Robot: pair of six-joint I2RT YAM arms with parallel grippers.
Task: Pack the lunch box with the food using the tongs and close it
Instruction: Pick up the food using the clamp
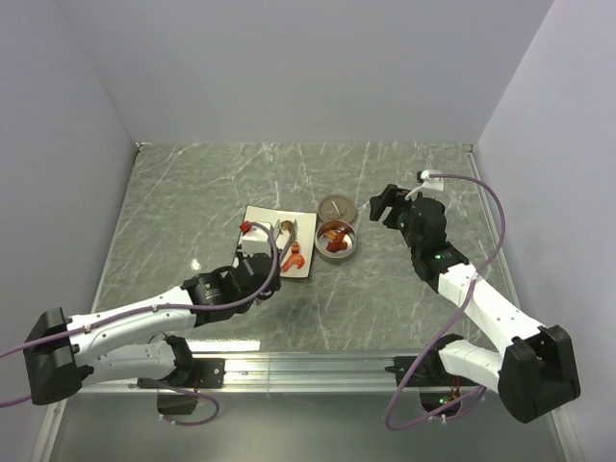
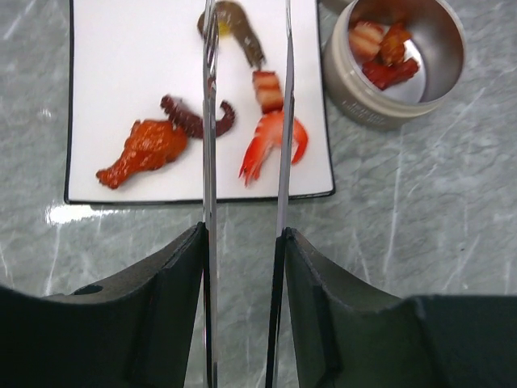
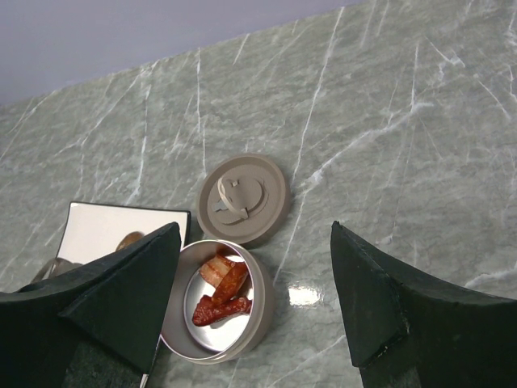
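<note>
While three pieces of the food (image 2: 386, 56) already lie inside the lunch box (image 2: 363, 105), the packing looks only partly done; five or so pieces sit on the white plate (image 2: 121, 65), among them a red shrimp (image 2: 271, 141), a dark curled tentacle (image 2: 198, 121), a glazed orange-brown chunk (image 2: 141, 149), a small striped piece (image 2: 267, 89) and a grey-brown one (image 2: 241, 28) at the far edge. The tin stands open on the marble table (image 1: 192, 192), just beside the plate's right side; its lid (image 3: 250, 202) lies flat, handle up, touching or nearly touching the tin's far rim, so closing is not yet done.

The left gripper (image 2: 242, 238) pinches the tongs (image 2: 208, 162) by their handle end, one finger pressed against each arm; the two arms run apart and parallel out over the plate, with the shrimp and the striped piece lying between them as the wrist view shows it. The right gripper (image 3: 254, 233) hangs spread wide and empty, above and just to the right of the tin and lid.

The tong tips are cut off at the top of the left wrist view and too small in the top view, so whether they touch any piece cannot be told; nor can their height above the plate; the right wrist view shows only a corner of the plate.
</note>
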